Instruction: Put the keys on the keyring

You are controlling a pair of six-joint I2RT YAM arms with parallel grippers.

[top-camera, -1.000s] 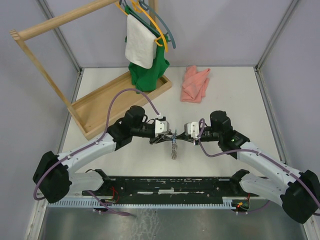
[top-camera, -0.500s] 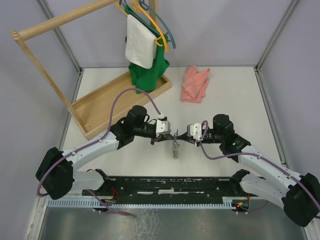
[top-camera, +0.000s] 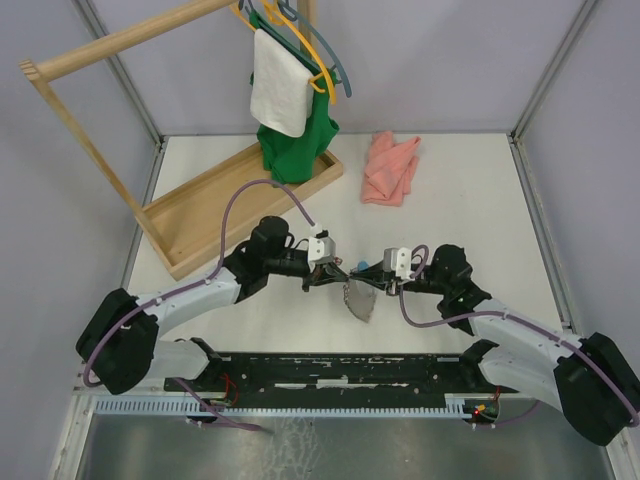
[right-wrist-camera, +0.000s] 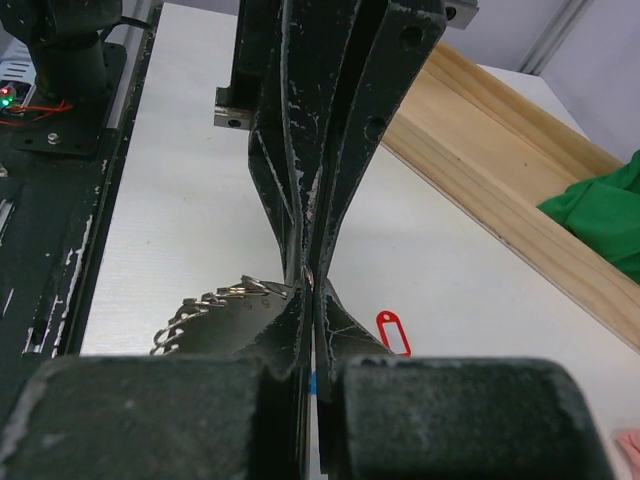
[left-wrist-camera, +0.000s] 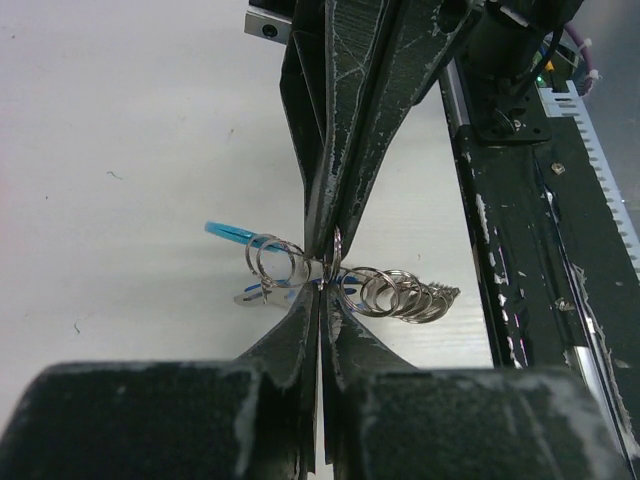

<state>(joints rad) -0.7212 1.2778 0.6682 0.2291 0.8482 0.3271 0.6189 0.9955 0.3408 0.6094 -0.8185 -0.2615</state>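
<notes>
1. The left gripper (top-camera: 338,272) and the right gripper (top-camera: 373,279) meet tip to tip above the middle of the table (top-camera: 470,200). Each has its jaws pressed almost together on one thin wire ring of the keyring (left-wrist-camera: 395,293), whose chain of silvery loops trails from the pinch point.
2. A blue tag (left-wrist-camera: 232,231) shows just beside the loops, and a red tag (right-wrist-camera: 393,332) hangs in the air near the left jaws. The keys are too small to identify; a bit of metal beside the blue tag may be one.
3. Behind the arms, a wooden rack (top-camera: 200,215) carries a green garment (top-camera: 290,150) and a white towel (top-camera: 278,95). A pink cloth (top-camera: 390,170) lies well apart.
4. In each wrist view the opposing fingers hide the table beyond. A black base plate (top-camera: 340,370) runs along the near edge.
</notes>
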